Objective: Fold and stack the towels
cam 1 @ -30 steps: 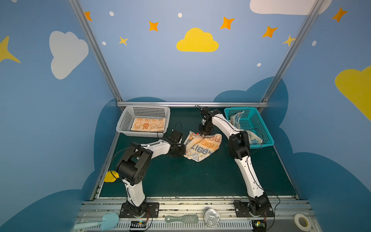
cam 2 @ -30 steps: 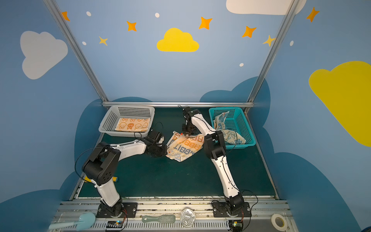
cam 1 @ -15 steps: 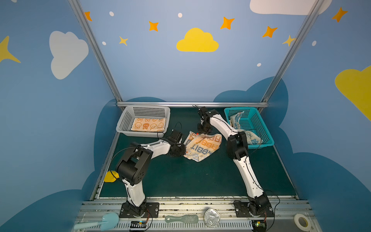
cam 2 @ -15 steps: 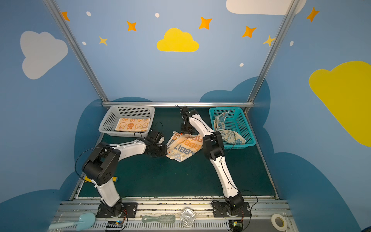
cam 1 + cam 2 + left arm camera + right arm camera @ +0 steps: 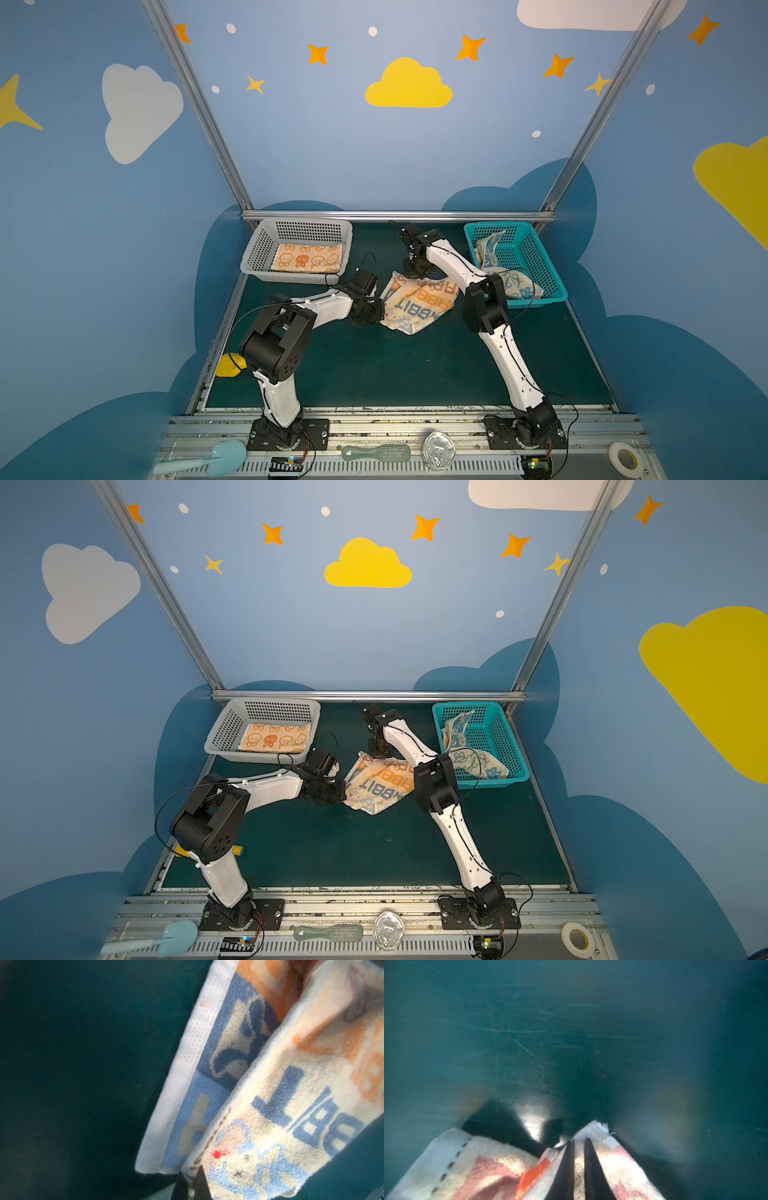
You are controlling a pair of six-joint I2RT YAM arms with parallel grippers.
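Lettered towel [image 5: 419, 305] rumpled on green mat [image 5: 374, 374], between gray basket [image 5: 291, 277] and teal basket [image 5: 536, 302]. Long axis roughly side to side, along upside-down lettering. Left claw [image 5: 380, 309] pinching its left edge. Right claw [image 5: 413, 272] pinching its far corner.

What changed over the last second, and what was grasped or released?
The right gripper dipped leftward onto the RABBIT towel, and its jaws closed on the far corner. The left gripper stayed shut on its left edge; the orange bunny towel and blue towel lay unchanged.
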